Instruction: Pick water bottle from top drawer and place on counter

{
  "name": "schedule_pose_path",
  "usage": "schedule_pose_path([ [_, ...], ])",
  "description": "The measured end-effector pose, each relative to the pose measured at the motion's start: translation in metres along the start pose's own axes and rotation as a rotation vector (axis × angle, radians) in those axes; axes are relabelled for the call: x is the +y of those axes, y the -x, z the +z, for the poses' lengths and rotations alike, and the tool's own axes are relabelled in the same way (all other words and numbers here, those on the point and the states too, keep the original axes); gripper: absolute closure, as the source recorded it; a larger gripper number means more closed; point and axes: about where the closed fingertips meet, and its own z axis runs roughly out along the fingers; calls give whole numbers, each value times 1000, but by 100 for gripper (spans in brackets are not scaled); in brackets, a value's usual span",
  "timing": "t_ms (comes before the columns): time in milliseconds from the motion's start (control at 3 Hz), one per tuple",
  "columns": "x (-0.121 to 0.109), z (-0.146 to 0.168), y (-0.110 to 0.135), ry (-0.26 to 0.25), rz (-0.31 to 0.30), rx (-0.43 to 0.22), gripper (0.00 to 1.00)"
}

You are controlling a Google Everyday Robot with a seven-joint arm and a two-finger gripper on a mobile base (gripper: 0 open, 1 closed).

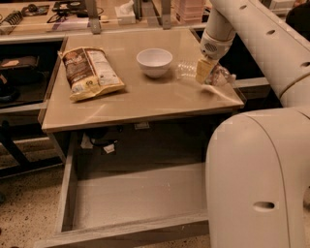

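Left of the gripper (204,71), close by on the same tan counter (145,99), stands a white bowl (154,62) upright. Farther left of that lies a chip bag (91,72) flat on its back, well apart from the gripper. Beyond the gripper, past the back edge of the counter, runs a light wooden bench (48,22) with a tissue box (127,13) and small dark items on it. Below and to the left of the gripper, under the front of the counter, the top drawer (140,193) is pulled wide open with its flat grey bottom showing. A few white tags (109,147) hang in the dark gap behind it. The robot's big white body (256,179) fills the space below the gripper and covers the right end of the drawer. The water bottle (222,77) lies on its side on the counter directly under the gripper, near the right edge. Its clear crinkled body sticks out to both sides of the gripper. The gripper is right down at the bottle's middle, touching it or nearly so, but whether it clamps the bottle cannot be told. The white arm (252,34) comes in from the upper right, bends at the wrist and points the gripper steeply down onto the counter.
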Motion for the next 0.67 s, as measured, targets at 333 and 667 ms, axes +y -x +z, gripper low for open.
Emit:
schedule_pose_path([
  [333,0,0,0,0,0,0,0],
  [667,0,0,0,0,0,0,0],
])
